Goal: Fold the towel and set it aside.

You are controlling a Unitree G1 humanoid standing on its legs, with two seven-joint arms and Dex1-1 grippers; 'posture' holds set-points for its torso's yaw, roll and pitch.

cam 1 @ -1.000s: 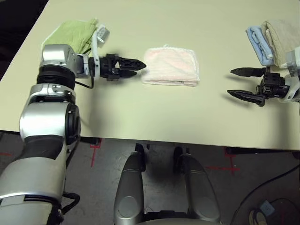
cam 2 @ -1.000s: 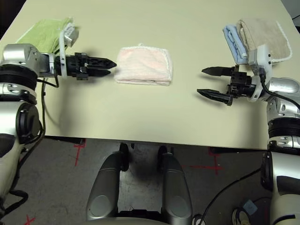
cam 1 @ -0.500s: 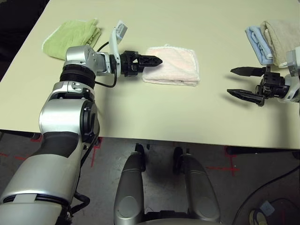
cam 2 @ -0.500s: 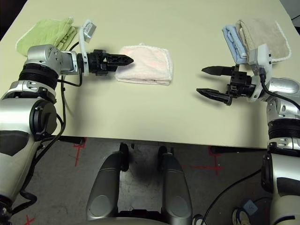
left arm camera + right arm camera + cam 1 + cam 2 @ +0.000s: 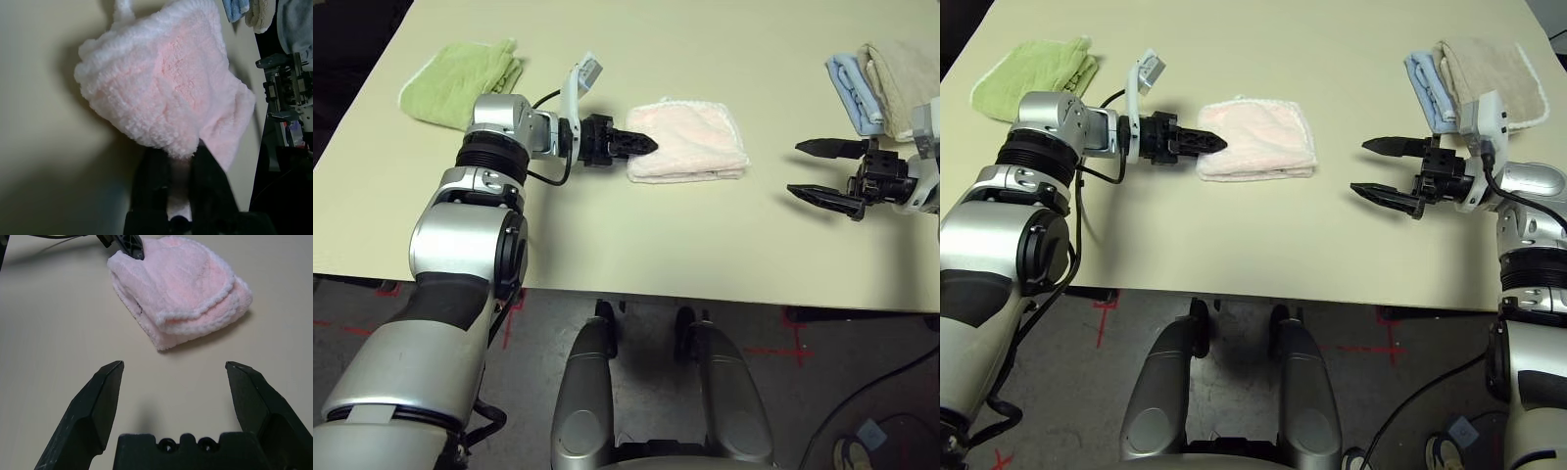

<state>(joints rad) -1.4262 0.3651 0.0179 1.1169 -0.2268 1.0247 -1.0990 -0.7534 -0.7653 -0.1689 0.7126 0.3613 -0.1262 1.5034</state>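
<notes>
The towel is lying folded into a thick pink bundle near the middle of the surface, between the 2 arms. Against the earlier frames it is sitting further toward the robot's right and is slightly rotated, so it is being pushed or dragged by the left arm.

The left gripper is now closed on the towel's near-left edge; in the left wrist view the pile is being pinched between the 2 black fingers. A second ago these fingers were just short of the towel and not gripping anything. The grasp is therefore judged as just made.

The right gripper is being held above the surface well to the right of the towel, fingers spread wide, nothing between them, unchanged from the earlier frames.

A green towel is lying at the far left; a blue towel and a beige towel are stacked at the far right.

Reading: folding is looking done, and the set-aside step is being started. The grip is only on 1 edge of a multi-layer bundle, so the top layer could be peeled open if it is lifted instead of slid.
</notes>
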